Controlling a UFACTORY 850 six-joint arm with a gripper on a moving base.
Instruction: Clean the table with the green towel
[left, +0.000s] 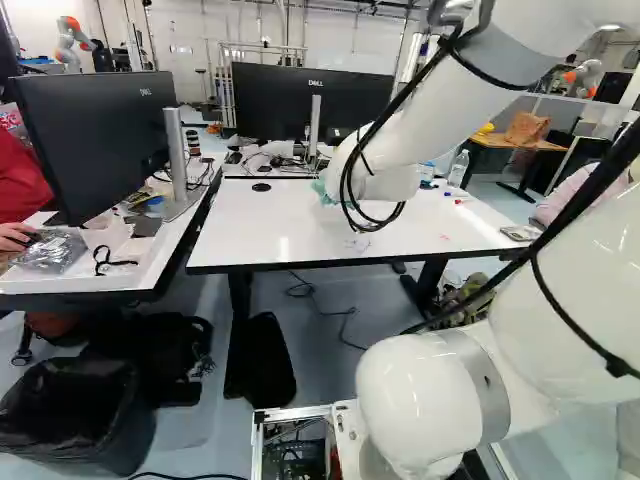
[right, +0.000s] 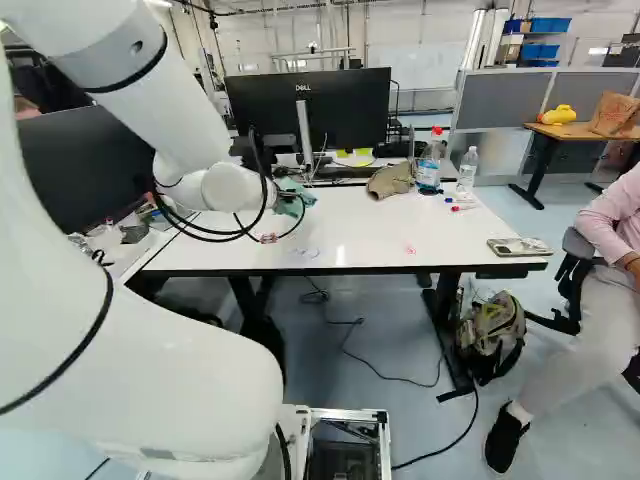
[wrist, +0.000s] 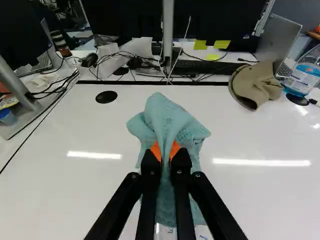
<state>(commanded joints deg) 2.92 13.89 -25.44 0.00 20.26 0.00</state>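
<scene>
Teal-green knit, bunched at its middle: the green towel (wrist: 170, 117) is in the gripper (wrist: 166, 152), both fingers closed on it from two sides, orange pads pressed into the folds. Its loose ends spread ahead of and beneath the fingers. Position: over the white table (right: 350, 225), nearer the monitor (right: 310, 110) side than the front edge. Contact with the surface: none by the fingers, held well above it.

Step in hand, as judged: towel secured, wiping either about to start or in its first strokes. Targets visible: a pink mark (right: 410, 249) near the front edge and a faint bluish scribble (right: 306, 253) towards the arm's side. Both remain to be wiped.

Next move calls for lowering until the cloth lies flat under the fingertips, then drawing it towards the front edge across the scribble, with light, even pressure, and on to the pink mark. Grip should stay firm; the hanging folds may ride up and let the hard tips scrape the top.

Obstacles to steer round: brown cap (wrist: 257, 85), bottle with the red cap (right: 429, 165), loose markers (right: 463, 207). A wide sweep that way could topple the bottle.
</scene>
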